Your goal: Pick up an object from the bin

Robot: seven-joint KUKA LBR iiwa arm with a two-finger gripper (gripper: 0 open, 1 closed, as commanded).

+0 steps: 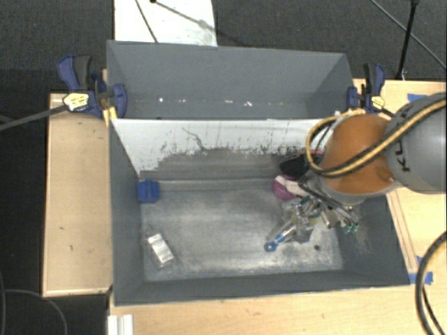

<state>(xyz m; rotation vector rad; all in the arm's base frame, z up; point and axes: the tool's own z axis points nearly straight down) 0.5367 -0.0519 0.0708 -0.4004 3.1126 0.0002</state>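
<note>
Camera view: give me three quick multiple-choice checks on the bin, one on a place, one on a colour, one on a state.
1. Where in the grey metal bin is the gripper?
A. front-left corner
B. right part
C. back-left corner
2. What colour is the small square block by the left wall?
A. blue
B. red
C. yellow
3. How does the silvery crumpled piece lie?
A. alone on the floor
B. on the block
C. under the gripper
Answers: 1 B, it hangs low over the floor's right part; 2 A, it is plainly blue; 3 A, bare floor surrounds it.
</note>
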